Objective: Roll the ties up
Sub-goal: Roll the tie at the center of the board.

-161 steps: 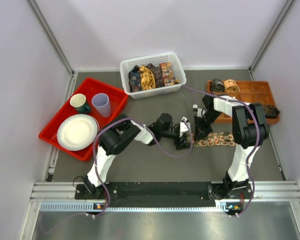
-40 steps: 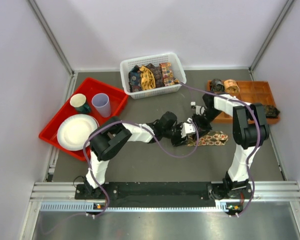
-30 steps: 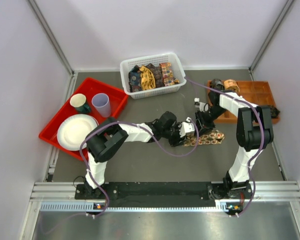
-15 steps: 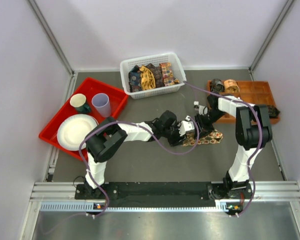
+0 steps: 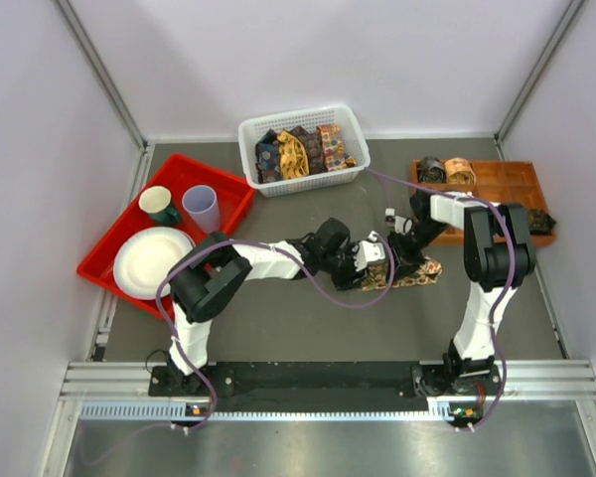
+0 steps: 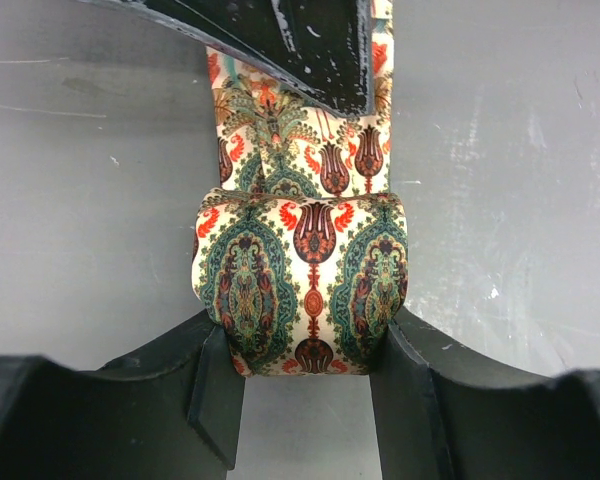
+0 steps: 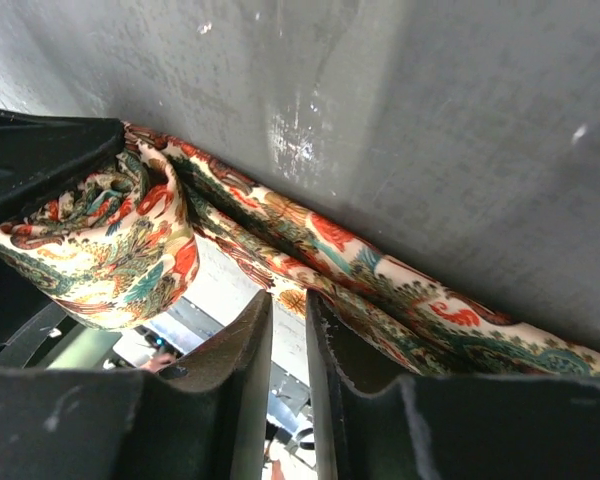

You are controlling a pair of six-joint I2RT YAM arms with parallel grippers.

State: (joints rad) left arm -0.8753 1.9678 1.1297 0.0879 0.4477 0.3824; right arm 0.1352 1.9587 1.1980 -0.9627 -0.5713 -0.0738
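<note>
Tie: cream paisley fabric necktie (image 6: 300, 285), half rolled, coil on the grey table (image 6: 510, 200) (flat tail runs away).
Left gripper (image 6: 305, 360): jaws clamp the coil's two sides.
Right gripper (image 7: 288, 320): jaws almost together, tie fabric seen between.

I can read no text, label, brand or number in any of my views; the tie (image 6: 300, 290) shows only an ornamental pattern.

Two cups (image 5: 159, 204) | one plate (image 5: 154, 262) | one red tray (image 5: 184, 171) | one orange tray (image 5: 497, 184) | one basket (image 5: 290, 116) | three coiled ties (image 5: 432, 169) | one tie (image 5: 417, 273) on table (image 5: 308, 318)
</note>
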